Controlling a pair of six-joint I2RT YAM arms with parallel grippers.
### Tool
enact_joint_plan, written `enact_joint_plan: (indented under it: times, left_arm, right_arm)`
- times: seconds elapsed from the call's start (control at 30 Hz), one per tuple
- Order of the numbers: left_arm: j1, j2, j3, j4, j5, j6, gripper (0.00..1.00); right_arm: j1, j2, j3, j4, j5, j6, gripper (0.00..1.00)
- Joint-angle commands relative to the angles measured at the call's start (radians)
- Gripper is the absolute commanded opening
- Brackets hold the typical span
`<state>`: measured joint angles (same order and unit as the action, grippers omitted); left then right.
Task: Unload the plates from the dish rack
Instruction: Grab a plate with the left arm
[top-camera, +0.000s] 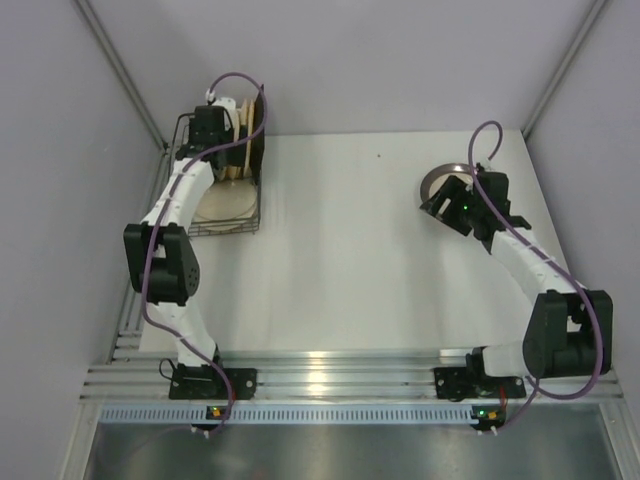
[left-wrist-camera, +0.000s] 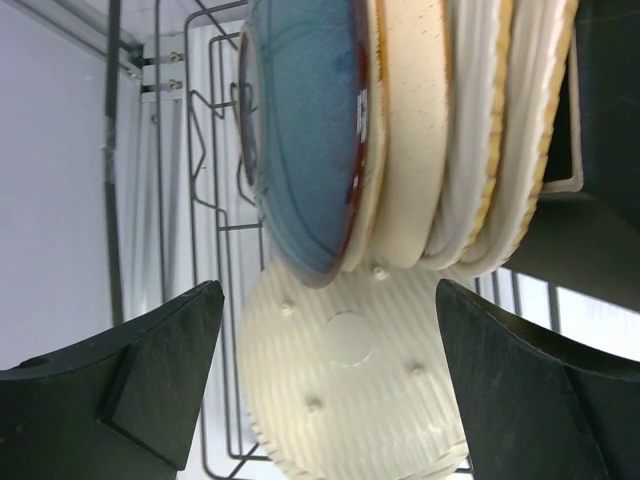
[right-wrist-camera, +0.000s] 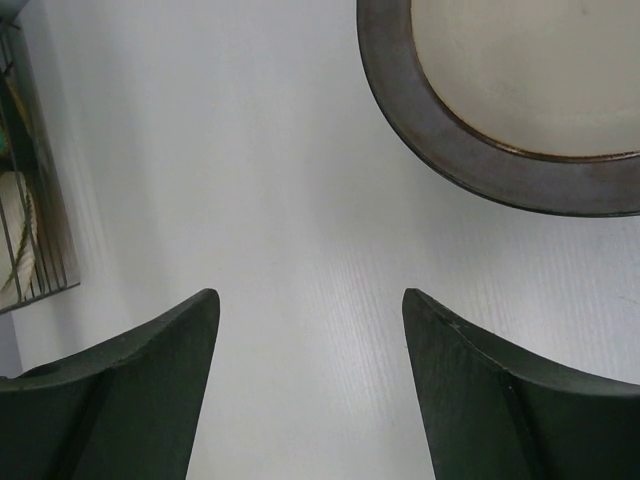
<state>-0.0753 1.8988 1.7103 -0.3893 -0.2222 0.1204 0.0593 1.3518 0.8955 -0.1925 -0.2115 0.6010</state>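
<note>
Several plates stand on edge in the dish rack (top-camera: 222, 231), at ten o'clock on the table (right-wrist-camera: 250, 180). The prongs hold them upright and packed face to face. My left gripper (left-wrist-camera: 330, 300) hangs spread wide and empty just below them. The teal glazed plate (left-wrist-camera: 300, 140) is at twelve o'clock from my fingers, the cream plate (left-wrist-camera: 415, 130) is pressed against it, and the woven-edged plates (left-wrist-camera: 500, 130) sit further toward one o'clock. A pale round plate (left-wrist-camera: 345, 400) lies flat on the rack floor beneath my fingers. The tight stacking and the wire sides leave little room, I judge. My right gripper (right-wrist-camera: 310, 300) is also open and empty, above bare table. The dark-rimmed plate (right-wrist-camera: 470, 150) already rests on the table at one o'clock from it.
</note>
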Motion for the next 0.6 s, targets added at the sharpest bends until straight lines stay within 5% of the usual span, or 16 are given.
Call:
enact_joint_plan:
  times: [0.0,0.57]
  left_arm:
    - [0.019,-0.081,-0.014,-0.014,-0.031,0.068,0.92]
    - [0.045,0.023,0.012,-0.005,-0.080,0.097,0.92]
  right_arm:
    - [0.017,0.016,0.065,-0.016,-0.008,-0.038,0.74]
    - [0.024,0.064,0.082,-0.007,-0.014,-0.032,0.75]
